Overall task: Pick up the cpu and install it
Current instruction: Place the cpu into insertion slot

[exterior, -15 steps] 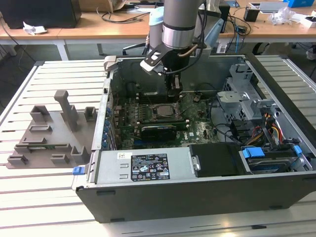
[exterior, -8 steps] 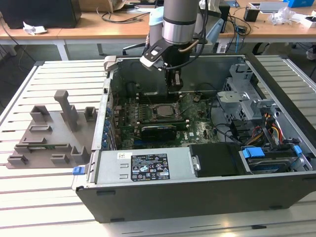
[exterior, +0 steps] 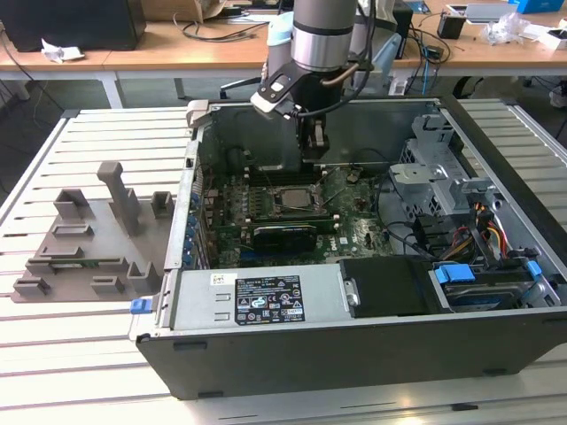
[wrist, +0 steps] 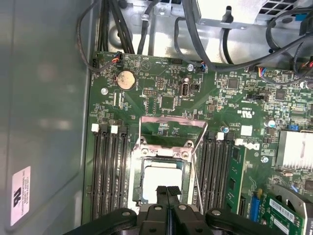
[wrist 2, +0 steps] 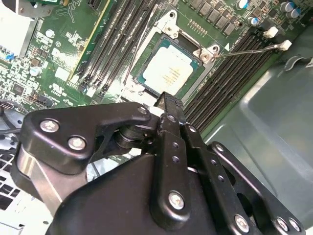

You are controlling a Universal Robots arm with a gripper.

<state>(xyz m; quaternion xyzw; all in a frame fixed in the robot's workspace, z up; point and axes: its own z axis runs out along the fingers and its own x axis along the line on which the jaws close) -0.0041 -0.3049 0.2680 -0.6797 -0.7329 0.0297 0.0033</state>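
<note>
The cpu (wrist 2: 168, 73) is a small square chip with a silvery top, lying flat in the motherboard socket (wrist: 146, 156) inside the open computer case (exterior: 354, 354). It also appears in the exterior view as the cpu (exterior: 292, 197) and in the first wrist view as the cpu (wrist: 157, 177). My gripper (wrist: 167, 189) hovers just above the chip's edge with its two black fingers pressed together and nothing between them. The socket's metal load plate (wrist: 171, 128) stands tilted up beside the chip. In the exterior view my gripper (exterior: 312, 150) hangs over the back of the board.
A grey plastic fixture tray (exterior: 89, 239) sits on the slatted table at the exterior view's left. The power supply (exterior: 266, 301) lines the case's near wall. A drive cage (exterior: 434, 168) and cables (exterior: 487, 230) fill the exterior view's right. Memory slots (wrist: 105, 171) flank the socket.
</note>
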